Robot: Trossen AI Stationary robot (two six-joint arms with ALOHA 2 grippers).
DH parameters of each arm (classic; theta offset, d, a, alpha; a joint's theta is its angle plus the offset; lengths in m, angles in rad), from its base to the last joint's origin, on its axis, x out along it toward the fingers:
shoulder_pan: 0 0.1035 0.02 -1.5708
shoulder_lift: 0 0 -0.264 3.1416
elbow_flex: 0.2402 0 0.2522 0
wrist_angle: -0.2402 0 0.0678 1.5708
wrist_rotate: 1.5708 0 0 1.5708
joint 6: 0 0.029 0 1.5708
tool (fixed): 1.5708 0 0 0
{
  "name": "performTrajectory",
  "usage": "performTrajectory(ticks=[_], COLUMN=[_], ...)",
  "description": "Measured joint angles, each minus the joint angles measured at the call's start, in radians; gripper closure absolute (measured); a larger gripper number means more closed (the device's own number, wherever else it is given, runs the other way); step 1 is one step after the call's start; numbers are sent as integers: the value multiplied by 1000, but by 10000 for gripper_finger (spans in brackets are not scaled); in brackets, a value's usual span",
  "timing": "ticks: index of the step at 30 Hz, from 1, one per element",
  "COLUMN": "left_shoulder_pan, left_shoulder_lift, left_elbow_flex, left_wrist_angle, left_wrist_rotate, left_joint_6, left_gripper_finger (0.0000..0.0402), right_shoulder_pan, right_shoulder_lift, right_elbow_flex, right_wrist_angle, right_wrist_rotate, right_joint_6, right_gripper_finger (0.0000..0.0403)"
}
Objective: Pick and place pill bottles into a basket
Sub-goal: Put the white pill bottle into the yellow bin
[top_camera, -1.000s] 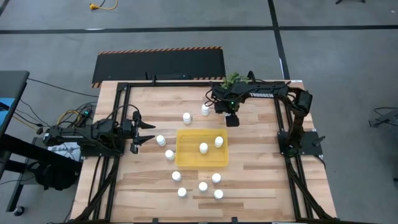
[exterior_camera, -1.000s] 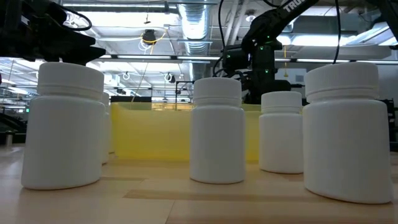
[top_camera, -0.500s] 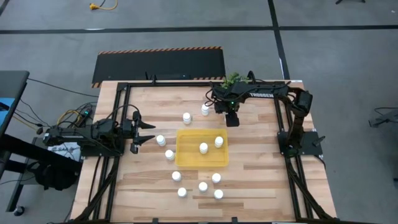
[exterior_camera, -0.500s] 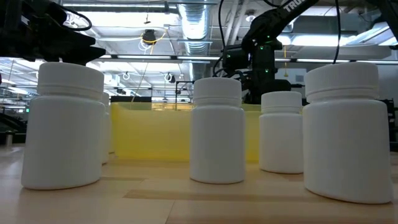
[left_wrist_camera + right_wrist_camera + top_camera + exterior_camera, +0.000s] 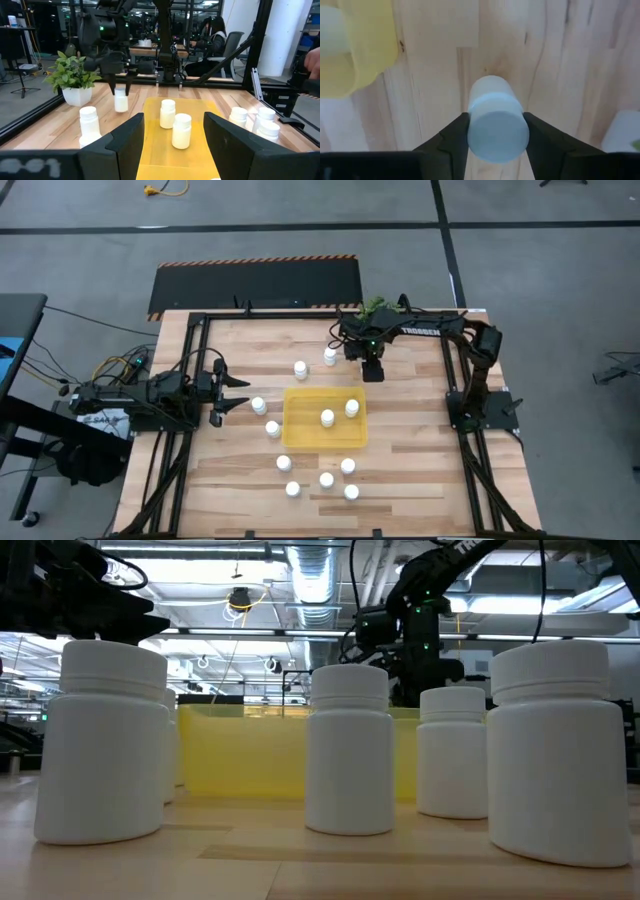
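Right gripper (image 5: 497, 131) clamped on one pill bottle (image 5: 496, 122).
Bottle sits between both fingers, apparently lifted off the table, near the basket (image 5: 367, 47).

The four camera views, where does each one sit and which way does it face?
High view: overhead, straight down on the wooden table; both arms show.
Low view: table height, facing small white cylindrical pill bottles; an arm shows behind.
Left wrist view: along the shallow yellow plastic basket; left gripper open.
Right wrist view: downward; right gripper shut on a pill bottle.
Shared: left wrist view also shows that right gripper.
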Motion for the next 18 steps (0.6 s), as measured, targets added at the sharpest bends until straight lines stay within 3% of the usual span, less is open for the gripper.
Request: performTrajectory(ticks=[18], left_shoulder_pan=[0], left_shoulder_lift=[0], left_elbow_flex=[0], left_wrist_angle=[0], left_wrist_rotate=[0], left_joint_6=[0], left_gripper_finger=[208], right_shoulder_pan=[45], right_shoulder_lift=[0], right_elbow_flex=[301], right_wrist_angle=[-252], right_wrist_rotate=[8], right_joint_6=[78], right_gripper_finger=[243])
